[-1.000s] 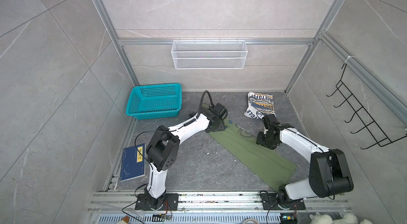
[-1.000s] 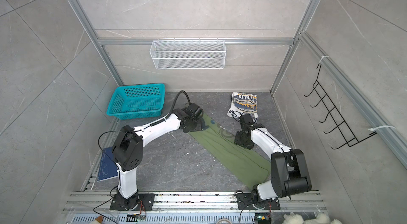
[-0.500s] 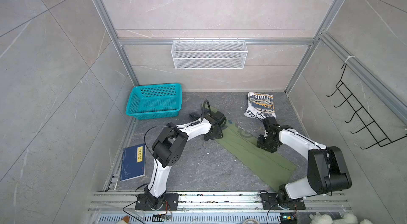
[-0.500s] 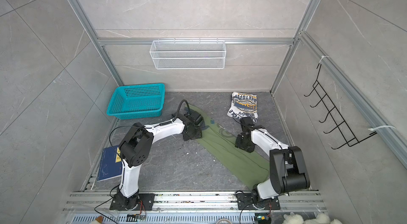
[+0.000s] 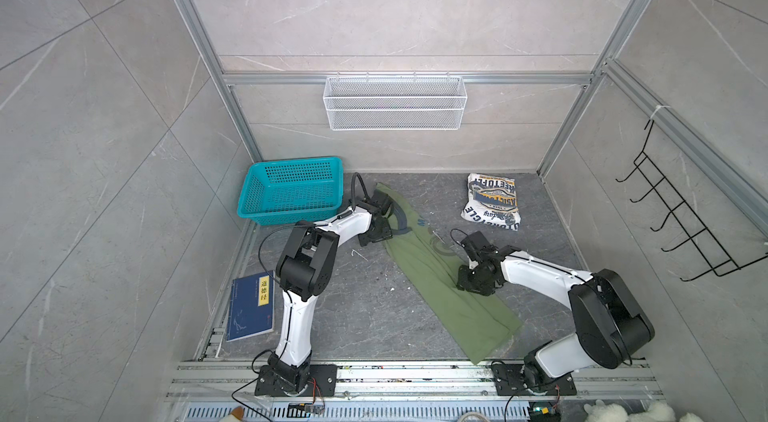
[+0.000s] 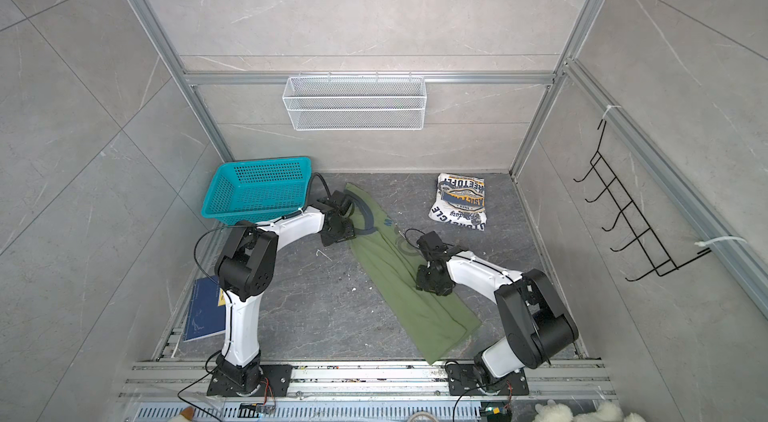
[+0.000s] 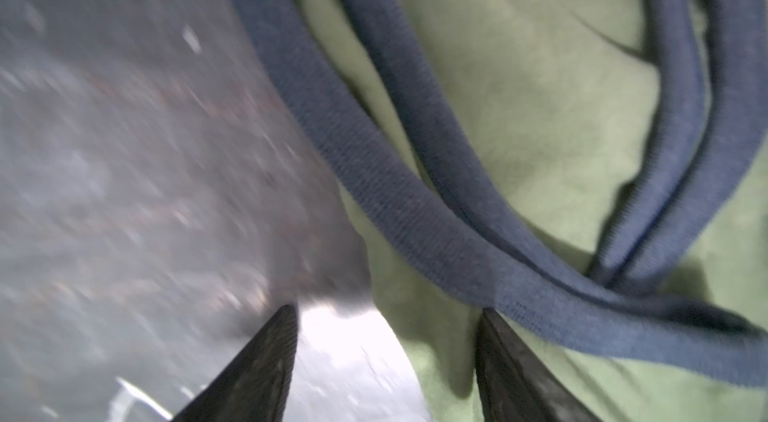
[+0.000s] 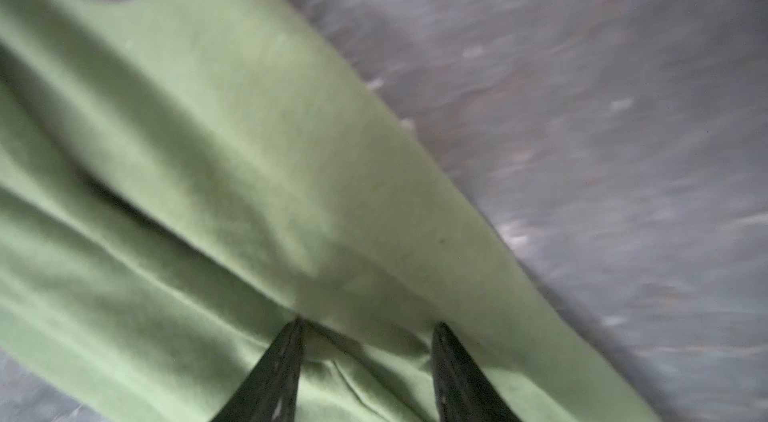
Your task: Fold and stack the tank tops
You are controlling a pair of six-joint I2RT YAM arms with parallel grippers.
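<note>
Spread left pincer (image 7: 388, 312) straddles an edge of the olive tank top (image 7: 519, 108).

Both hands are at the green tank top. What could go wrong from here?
1. The left hand stands open across the edge of the green tank top, beside blue trim; it might catch only one strap.
2. The right hand is open on layered cloth; pinching only the top layer could undo the fold.
3. The teal basket is near the left hand; a lift may bump it.
</note>
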